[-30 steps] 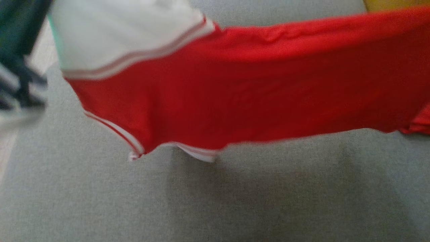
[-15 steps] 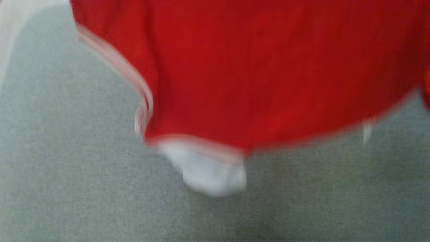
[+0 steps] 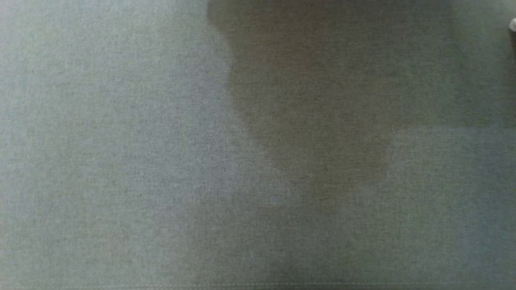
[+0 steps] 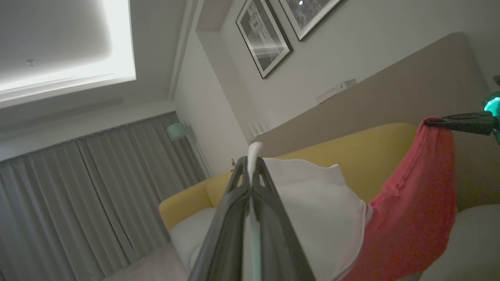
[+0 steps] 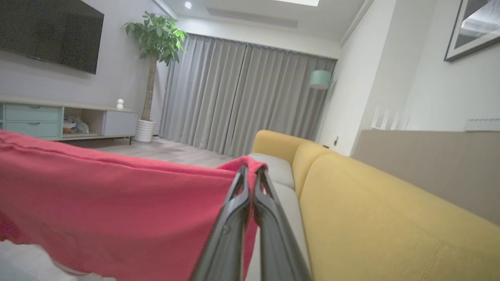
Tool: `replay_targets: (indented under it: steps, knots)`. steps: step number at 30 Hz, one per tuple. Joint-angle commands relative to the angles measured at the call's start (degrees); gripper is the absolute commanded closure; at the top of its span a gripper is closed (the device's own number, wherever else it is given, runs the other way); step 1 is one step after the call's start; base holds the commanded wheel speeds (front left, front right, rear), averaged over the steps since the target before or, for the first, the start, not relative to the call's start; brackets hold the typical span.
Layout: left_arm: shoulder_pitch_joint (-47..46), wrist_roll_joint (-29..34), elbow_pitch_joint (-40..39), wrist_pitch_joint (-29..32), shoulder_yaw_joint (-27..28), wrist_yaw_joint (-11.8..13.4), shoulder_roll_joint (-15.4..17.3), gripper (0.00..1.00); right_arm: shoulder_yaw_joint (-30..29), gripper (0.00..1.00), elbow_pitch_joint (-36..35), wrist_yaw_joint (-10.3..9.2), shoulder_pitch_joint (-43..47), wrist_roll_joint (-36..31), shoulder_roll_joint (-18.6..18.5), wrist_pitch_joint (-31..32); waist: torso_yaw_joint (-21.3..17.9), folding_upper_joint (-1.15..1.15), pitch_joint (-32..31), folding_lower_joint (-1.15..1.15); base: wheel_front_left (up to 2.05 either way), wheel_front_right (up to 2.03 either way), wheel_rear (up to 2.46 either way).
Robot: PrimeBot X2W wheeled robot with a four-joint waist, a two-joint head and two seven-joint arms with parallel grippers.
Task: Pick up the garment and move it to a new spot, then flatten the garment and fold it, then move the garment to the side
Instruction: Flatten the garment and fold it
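The left gripper (image 4: 252, 171) and right gripper (image 5: 252, 177) each clamp one end of the red-and-white cloth garment (image 5: 117, 203), stretched lengthwise between them.

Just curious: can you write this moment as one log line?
left gripper: shut on garment | right gripper: shut on garment | garment: stretched between both, by sofa
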Motion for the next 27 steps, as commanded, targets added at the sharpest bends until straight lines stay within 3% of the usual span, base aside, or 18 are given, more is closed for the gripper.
replay_targets:
  steps: [1,8,13,17,21,27]
  knots:
    - [1.35,-1.32,-2.24,-0.06,0.34,0.12,4.33,1.00,0.78,1.00,-0.39,0.39,2.07,1.22,-1.00,-0.47,0.31,0.00,0.62,0.00,0.00,0.00,0.00]
    - [19.00,-5.71,-12.78,-0.09,-3.45,0.12,11.46,1.00,5.02,1.00,2.08,0.39,12.49,6.24,-1.17,-2.23,1.16,0.00,-0.05,0.00,0.00,0.00,0.00]
    - [35.58,-4.17,-21.25,-0.10,-4.72,4.96,15.21,1.00,5.07,1.00,0.90,0.39,24.22,8.95,-2.31,-2.81,2.14,0.00,-3.83,0.00,0.00,0.00,0.00]
    - [49.67,-5.55,-26.79,-0.10,-4.29,9.07,15.81,1.00,-1.10,1.00,-3.37,0.39,36.42,7.41,-3.01,-2.85,2.59,0.00,-7.33,0.00,0.00,0.00,0.00]
    - [59.75,-6.39,-29.91,-0.10,-3.57,11.00,16.08,1.00,-6.14,1.00,-6.60,0.39,47.18,4.07,-1.67,-2.86,2.43,0.00,-9.85,0.00,0.00,0.00,0.00]
    - [74.83,-6.28,-34.53,-0.10,-2.54,13.93,16.63,1.00,-15.31,1.00,-12.47,0.39,65.62,-1.94,3.89,-2.86,1.91,0.00,-14.78,0.00,0.00,0.00,0.00]
